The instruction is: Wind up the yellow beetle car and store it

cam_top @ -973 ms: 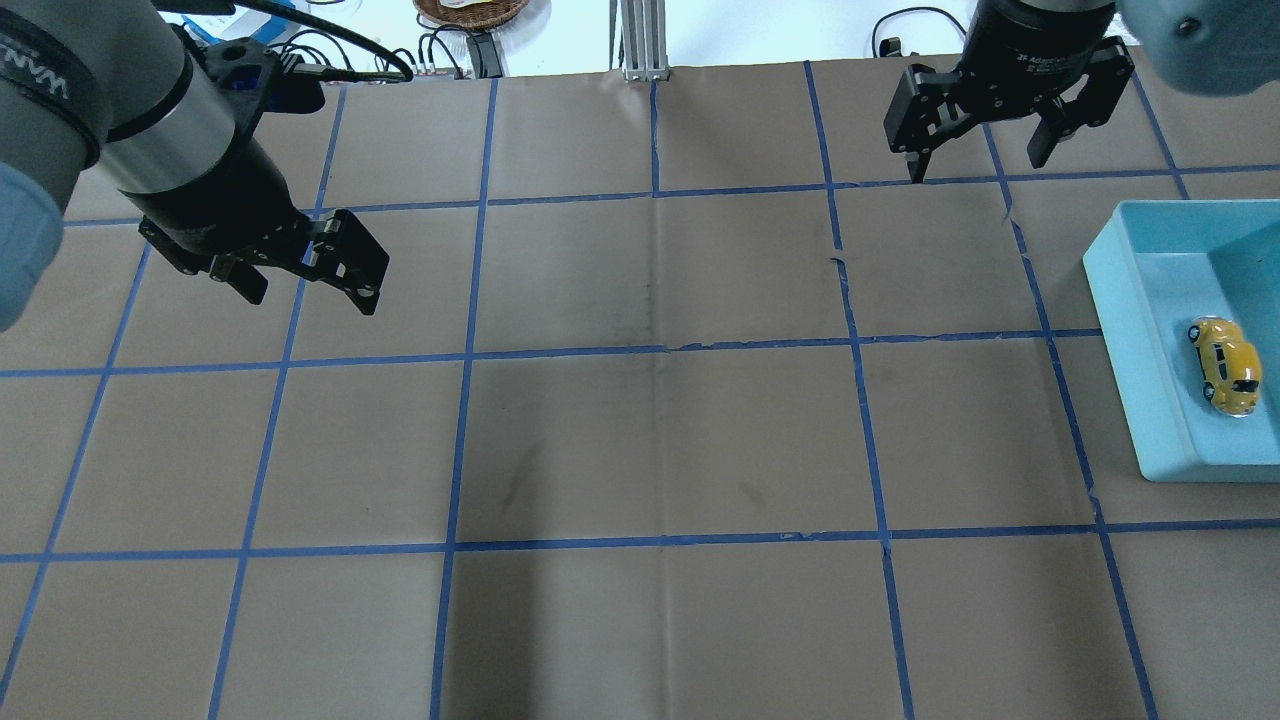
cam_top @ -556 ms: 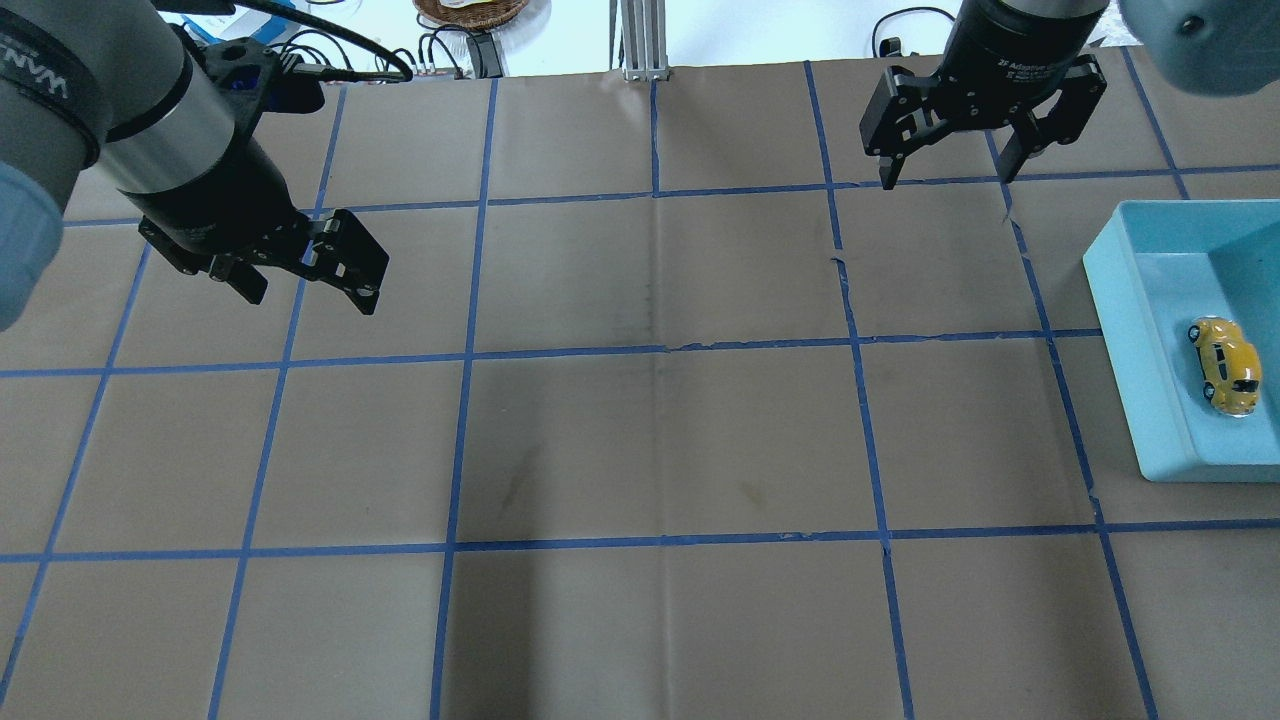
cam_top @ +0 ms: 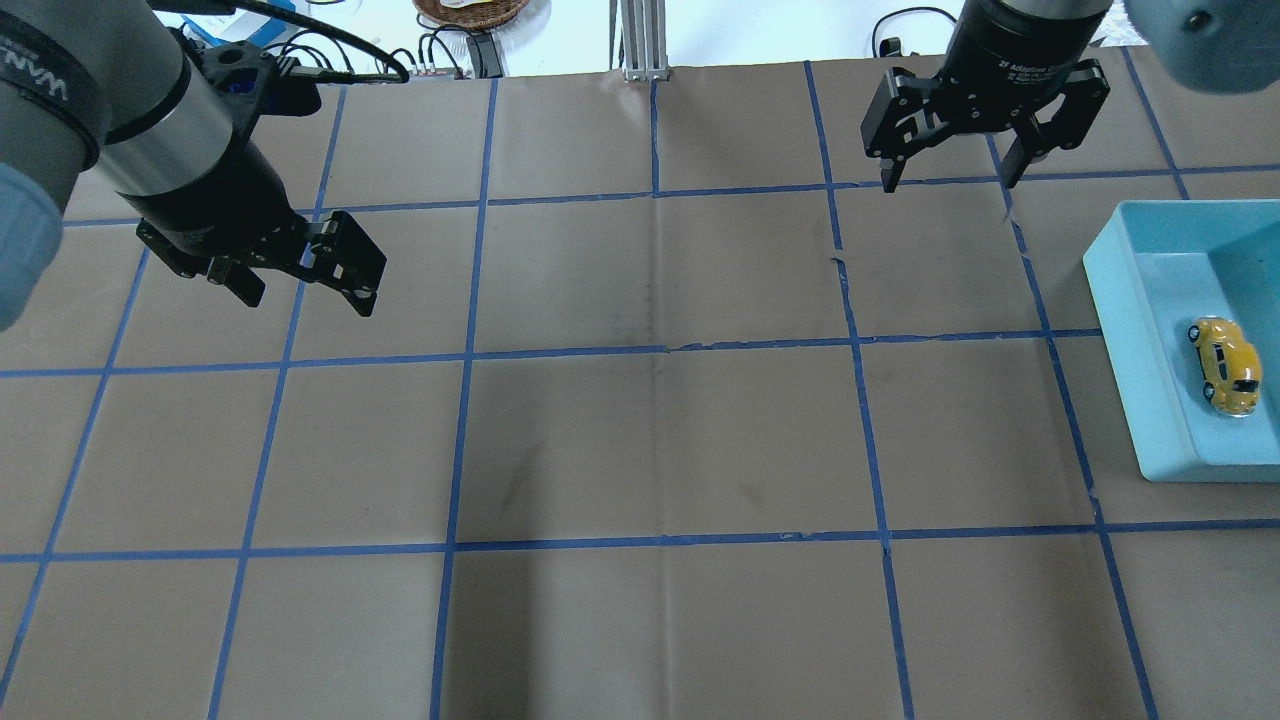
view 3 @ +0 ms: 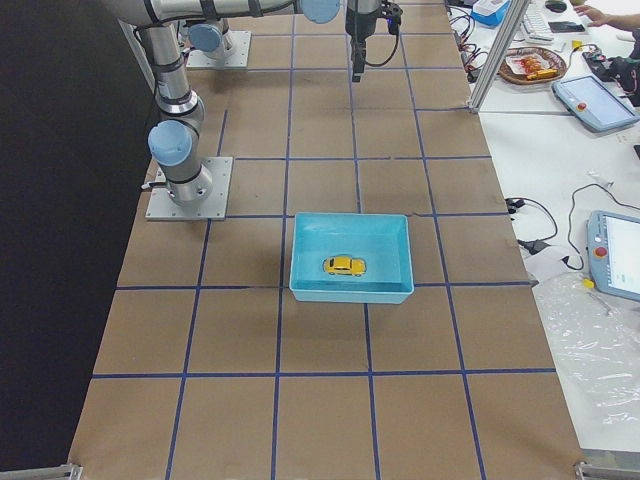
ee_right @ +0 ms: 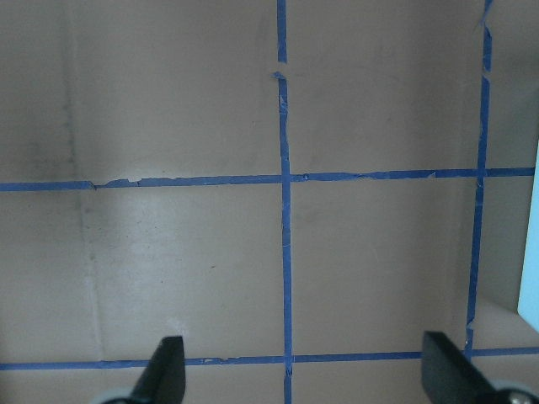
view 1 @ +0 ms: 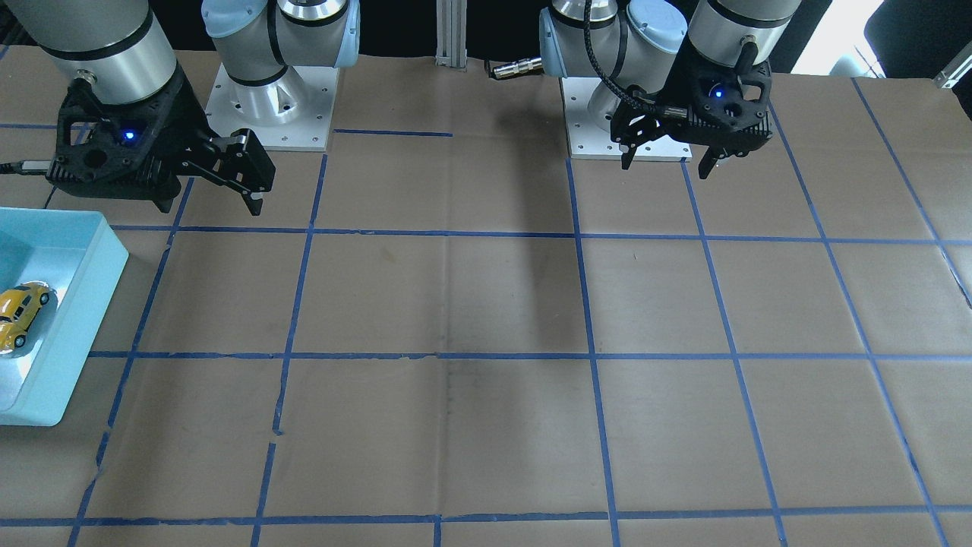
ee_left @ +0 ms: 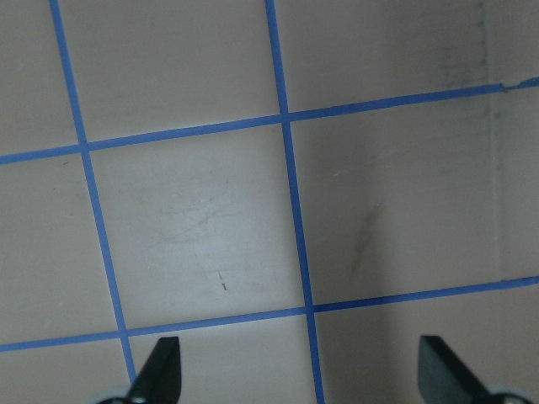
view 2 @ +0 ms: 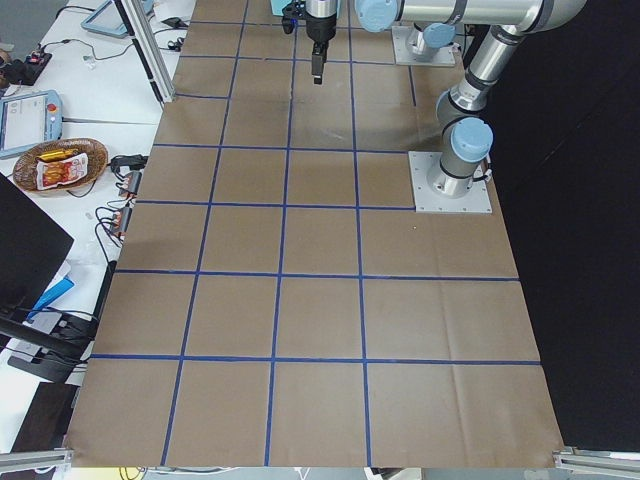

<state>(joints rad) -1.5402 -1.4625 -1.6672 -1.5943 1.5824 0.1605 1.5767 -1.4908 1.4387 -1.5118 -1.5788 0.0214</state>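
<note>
The yellow beetle car [cam_top: 1225, 365] lies inside a light blue bin [cam_top: 1120, 340] at the table's right edge. It also shows in the front view [view 1: 17, 315] and the right side view [view 3: 344, 265]. My right gripper [cam_top: 948, 183] is open and empty. It hangs above the table at the far right, apart from the bin, and shows in the front view [view 1: 209, 201]. My left gripper [cam_top: 305, 292] is open and empty above the far left of the table, and shows in the front view [view 1: 667, 165]. Both wrist views show spread fingertips [ee_left: 160, 370] [ee_right: 164, 370] over paper.
Brown paper with a blue tape grid [cam_top: 660, 350] covers the table. An aluminium post [cam_top: 640, 40] stands at the far edge. The arm bases [view 1: 266, 106] [view 1: 630, 129] sit at the robot's side. The bin's edge [ee_right: 532, 244] shows in the right wrist view.
My right gripper has shifted a little to the left, away from the bin, and stays open. The left gripper has barely moved. The car has not moved.
</note>
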